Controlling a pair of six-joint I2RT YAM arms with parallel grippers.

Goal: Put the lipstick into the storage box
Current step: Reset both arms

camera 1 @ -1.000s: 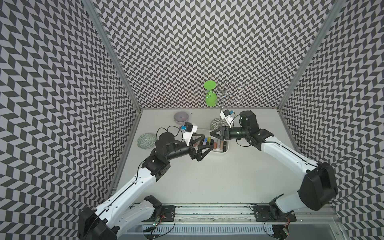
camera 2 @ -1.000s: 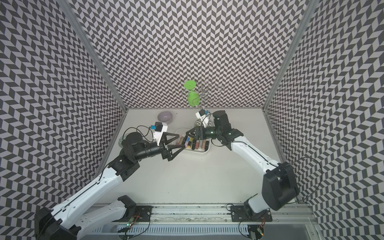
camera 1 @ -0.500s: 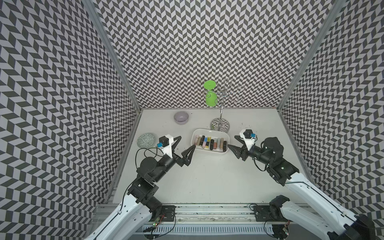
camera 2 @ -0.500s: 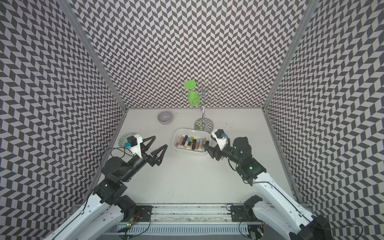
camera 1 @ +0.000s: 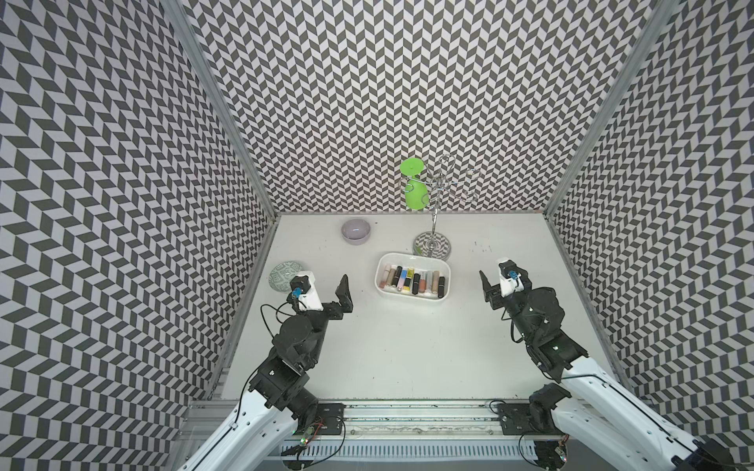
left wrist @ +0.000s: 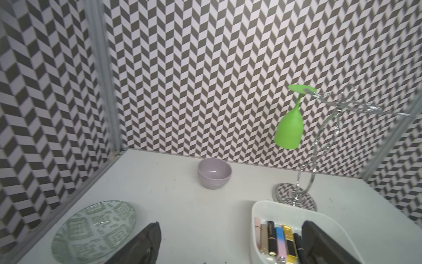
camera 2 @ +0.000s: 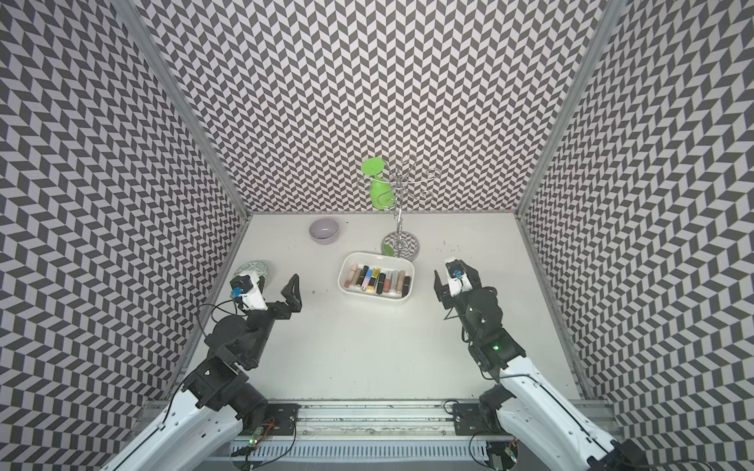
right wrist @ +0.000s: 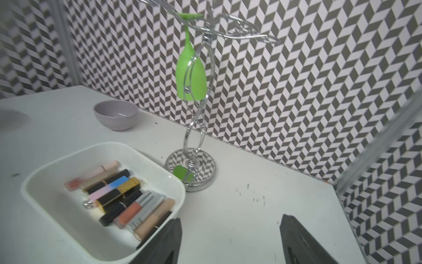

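A glossy white, round-cornered plastic storage box (camera 1: 412, 297), centre frame in both top views, holds a packed row of slim lipstick tubes (camera 1: 413, 281) in black, gold, pink and nude. The left gripper (left wrist: 231, 225) and right gripper (right wrist: 230, 218) flank it, jaws spread wide and empty. No tube appears outside the box; the task looks finished, calling only for parking the arms.

Both top views overhead, wrist views low, sharing storage box (right wrist: 107, 144)
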